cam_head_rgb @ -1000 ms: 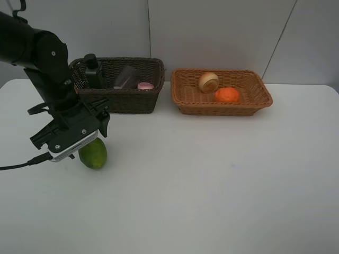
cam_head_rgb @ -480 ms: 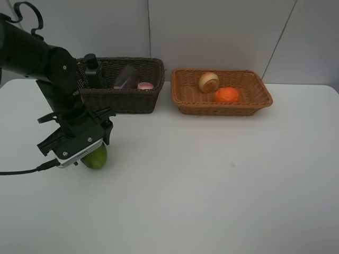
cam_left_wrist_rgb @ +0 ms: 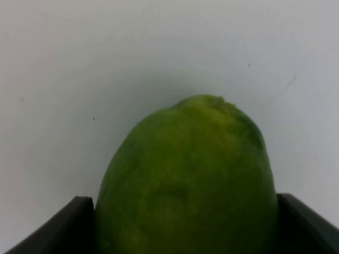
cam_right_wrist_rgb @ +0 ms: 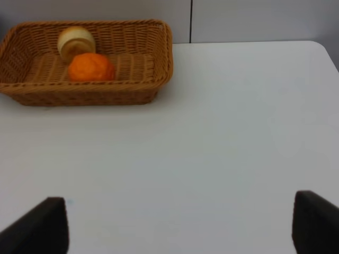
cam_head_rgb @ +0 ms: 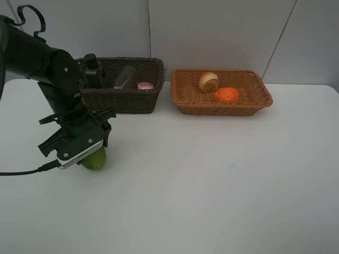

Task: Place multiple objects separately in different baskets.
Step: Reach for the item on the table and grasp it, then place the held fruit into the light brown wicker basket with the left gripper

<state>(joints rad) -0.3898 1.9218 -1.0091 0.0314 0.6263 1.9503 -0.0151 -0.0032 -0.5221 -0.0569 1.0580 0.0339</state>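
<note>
1. Left gripper [cam_head_rgb: 91,153] is down at the table [cam_head_rgb: 212,185], at about 9 o'clock in the high view. Its jaws sit on both sides of the green fruit [cam_head_rgb: 94,159]. In the left wrist view the fruit [cam_left_wrist_rgb: 185,180] fills the gap, and both dark fingers [cam_left_wrist_rgb: 58,227] touch its flanks. So it is closed onto the fruit.
2. The fruit looks to be resting on the table. I cannot tell if it is lifted at all.
3. Dark brown basket [cam_head_rgb: 123,98] sits at 11 o'clock, just behind the left arm. It holds a dark pump bottle [cam_head_rgb: 94,73], a translucent cup [cam_head_rgb: 126,78] lying tilted, and a small round pink object [cam_head_rgb: 145,85].
4. Light tan basket [cam_head_rgb: 220,105] is at 1 o'clock, just beside the brown one but not touching it. It holds an orange [cam_head_rgb: 227,94] and a pale yellowish fruit [cam_head_rgb: 208,81], which touch each other.
5. Right gripper [cam_right_wrist_rgb: 180,225]: only its finger [cam_right_wrist_rgb: 47,222] tips show in the right wrist view. They are spread wide with nothing between them, above bare table. The tan basket [cam_right_wrist_rgb: 85,90] is ahead of it. It is not visible in the high view.
</note>
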